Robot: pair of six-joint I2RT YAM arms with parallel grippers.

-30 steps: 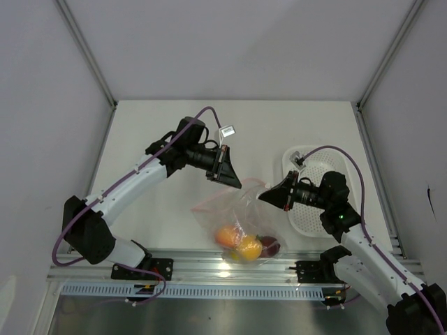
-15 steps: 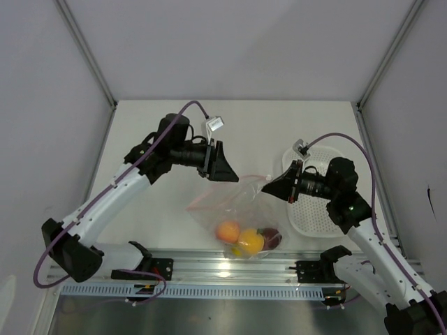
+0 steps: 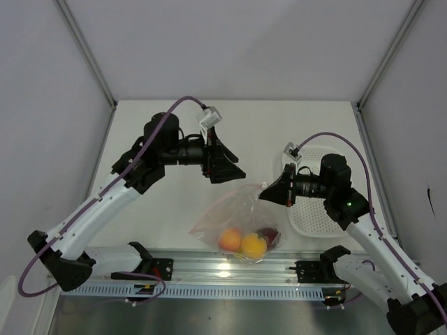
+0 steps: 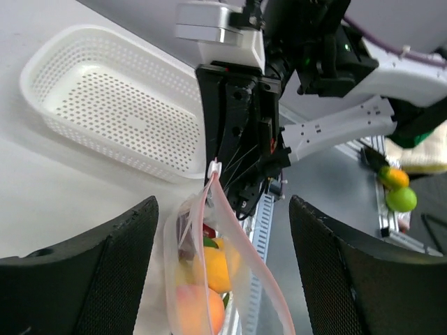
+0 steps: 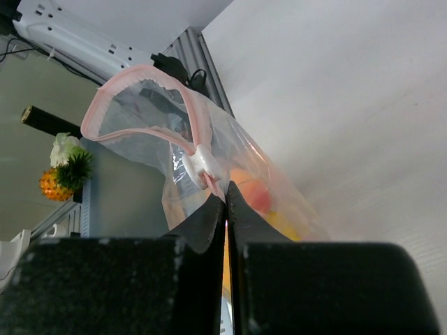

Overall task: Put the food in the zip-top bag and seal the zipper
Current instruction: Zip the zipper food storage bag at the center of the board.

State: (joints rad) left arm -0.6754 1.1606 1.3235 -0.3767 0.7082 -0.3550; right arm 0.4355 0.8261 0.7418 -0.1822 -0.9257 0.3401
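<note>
As you look, zip-top bag [image 3: 234, 209]: clear film, rounded food [image 3: 244, 242] inside
Right end effector [image 5: 225, 202]: pinching it
Left end effector [image 3: 236, 169]: spread

The clear plastic zip-top bag [image 3: 241, 208] is showing its pink-red zipper strip [image 5: 192, 122] and orange, yellow and dark-red rounded fruit pieces [image 3: 246, 243].

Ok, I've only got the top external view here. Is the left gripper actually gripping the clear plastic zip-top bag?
Observer: No. In the left wrist view the left gripper is open wide, straddling the clear plastic zip-top bag, not closed on it.
Operator: And the right one?
Observer: The right gripper is shut on the bag just below the white slider tab.
Operator: Is the zipper sealed?
Observer: No. In the right wrist view the pink-red zipper strip gapes in an open loop.
</note>
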